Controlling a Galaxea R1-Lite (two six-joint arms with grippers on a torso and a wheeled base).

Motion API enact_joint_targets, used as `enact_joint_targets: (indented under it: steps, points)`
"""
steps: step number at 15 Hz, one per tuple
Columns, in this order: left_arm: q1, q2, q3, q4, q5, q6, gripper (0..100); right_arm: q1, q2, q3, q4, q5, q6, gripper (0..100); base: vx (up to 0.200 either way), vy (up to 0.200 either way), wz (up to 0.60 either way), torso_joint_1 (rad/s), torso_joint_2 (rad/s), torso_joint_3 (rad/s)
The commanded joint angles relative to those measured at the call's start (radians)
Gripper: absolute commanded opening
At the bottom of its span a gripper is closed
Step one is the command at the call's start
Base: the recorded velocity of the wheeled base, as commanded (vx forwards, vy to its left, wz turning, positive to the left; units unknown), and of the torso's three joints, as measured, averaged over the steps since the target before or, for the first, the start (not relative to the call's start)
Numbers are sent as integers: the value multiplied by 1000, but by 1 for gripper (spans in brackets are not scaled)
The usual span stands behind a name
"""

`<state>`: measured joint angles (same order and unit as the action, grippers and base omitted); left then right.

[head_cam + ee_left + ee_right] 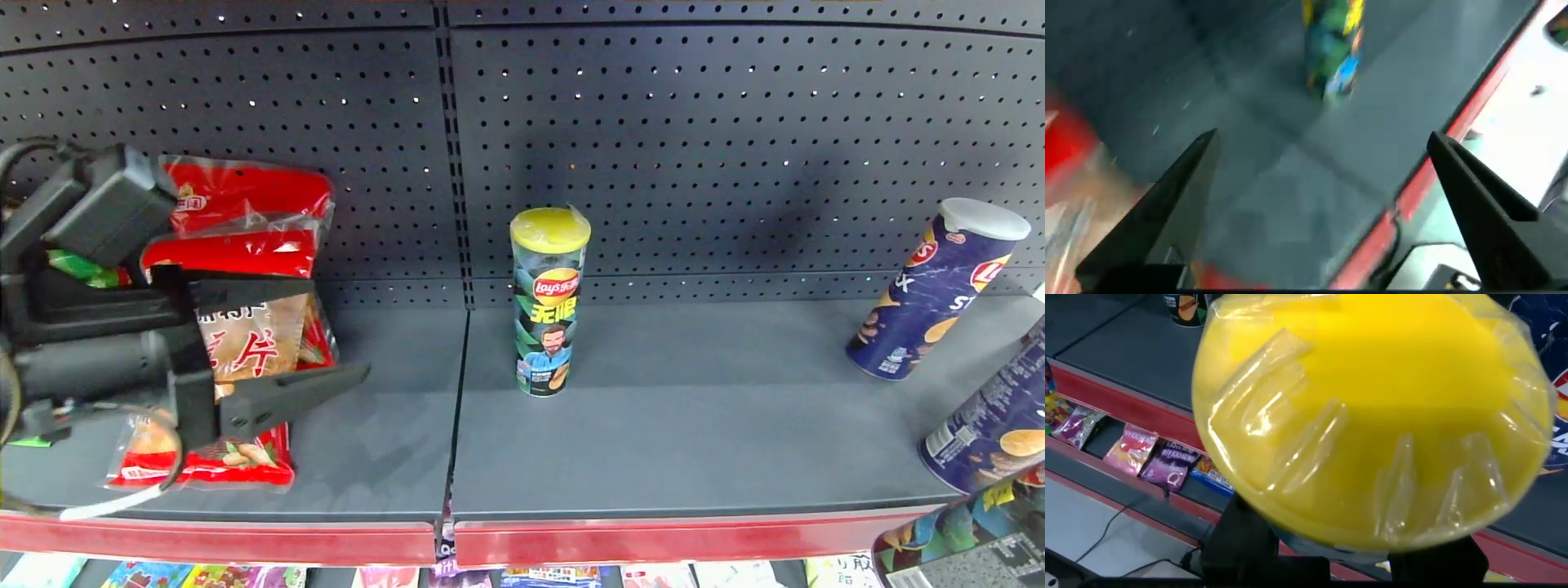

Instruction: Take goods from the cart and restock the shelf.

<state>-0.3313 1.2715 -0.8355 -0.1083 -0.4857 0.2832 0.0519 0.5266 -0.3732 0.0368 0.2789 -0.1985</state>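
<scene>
A chip can with a yellow lid [547, 302] stands upright in the middle of the dark grey shelf [669, 433]; the left wrist view shows this can [1331, 49] too. My left gripper [341, 330] hangs open at the shelf's left end, in front of the red snack bags [245, 204], with nothing between its fingers [1167, 204]. A second chip can [1372, 408], its yellow lid facing the camera, sits in my shut right gripper [1339, 555]. That held can [947, 527] is low at the right, in front of the shelf's red edge.
Two dark blue chip cans stand at the shelf's right end, one [931, 286] by the pegboard back wall, one [996, 425] nearer the front. Small packets [555, 576] line the shelf below. Open shelf floor lies on either side of the middle can.
</scene>
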Motion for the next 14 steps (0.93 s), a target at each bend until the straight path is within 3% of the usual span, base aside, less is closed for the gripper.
enact_joint_targets:
  steps: [1,3,7,12,14]
  points:
    - [-92,204,-120,-47,-7,-19,100,-1,3,-1,0,0,1,0,0,0,0,0,0,0]
    - [-135,269,-149,-88,-8,-45,100,-1,6,-1,-2,0,1,0,0,0,0,0,0,0]
    - [-152,387,-192,-179,-7,-42,100,-1,6,-7,2,0,8,0,0,0,0,0,0,0]
    - [-181,485,-281,-191,-5,-39,100,-1,6,-7,3,-1,11,0,0,0,0,0,0,0]
    - [-180,514,-307,-191,-4,-15,100,-1,3,-6,5,-1,11,0,0,0,0,0,0,0]
